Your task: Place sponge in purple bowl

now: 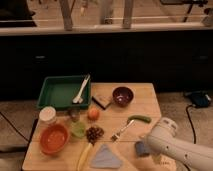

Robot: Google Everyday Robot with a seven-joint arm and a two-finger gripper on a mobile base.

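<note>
So the sponge [141, 148] sits at the near right edge of the desk [148, 106], and the claw [148, 147] is right there w/ it, tucked under the rounded end of the white arm [169, 140]. Can't tell if the claw is open or clamped on the sponge, tbh; the arm covers that bit. What matters for the next move imo: the purple bowl [122, 95] lies well apart from the claw, toward the far side of the desk and a little to the left in the camera view, so it's mostly a straight reach away from the near edge. Between the two are a fork [120, 134] lying on a diagonal and a green stick-shaped thing [139, 119], so the carry prob needs some height to clear them. A brown block [102, 101] sits just beside the bowl on its left, not touching afaict. The sponge's long axis is too hard to read from here.
</note>
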